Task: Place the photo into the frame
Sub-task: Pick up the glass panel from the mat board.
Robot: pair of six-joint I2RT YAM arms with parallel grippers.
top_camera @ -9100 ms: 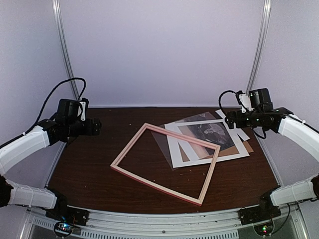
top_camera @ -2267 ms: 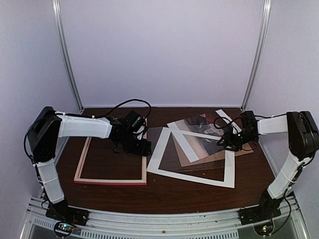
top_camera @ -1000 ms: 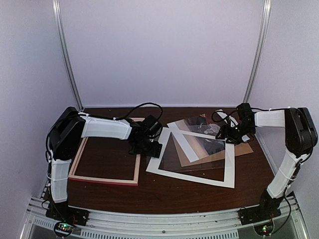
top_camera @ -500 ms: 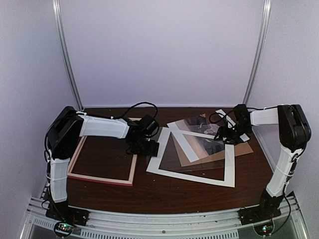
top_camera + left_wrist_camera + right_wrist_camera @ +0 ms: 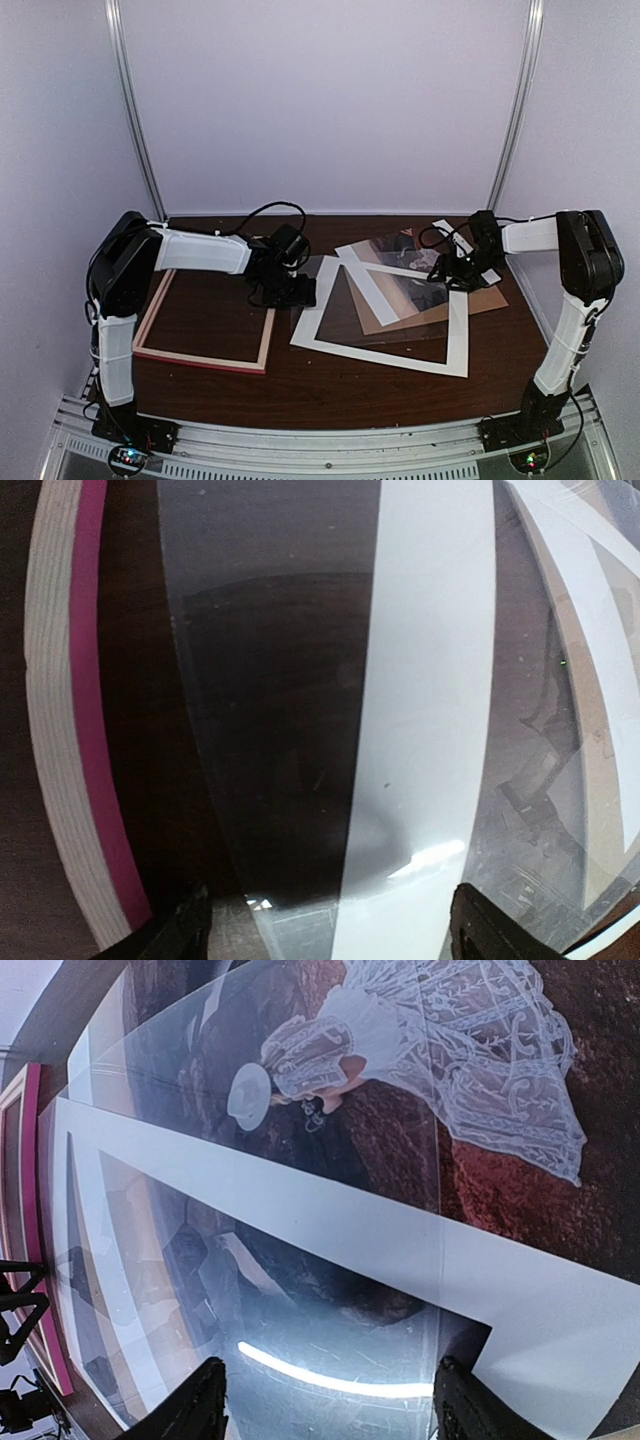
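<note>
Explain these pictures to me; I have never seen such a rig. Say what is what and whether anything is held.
Two robot arms stand at the near edge of a table. One picture looks down from above and behind; the other two come from a camera on each wrist. On the table lie a wooden frame, a white card border, a clear sheet and the photo of a figure in white lace. The left tool and right tool stand open over the sheet, holding nothing.
</note>
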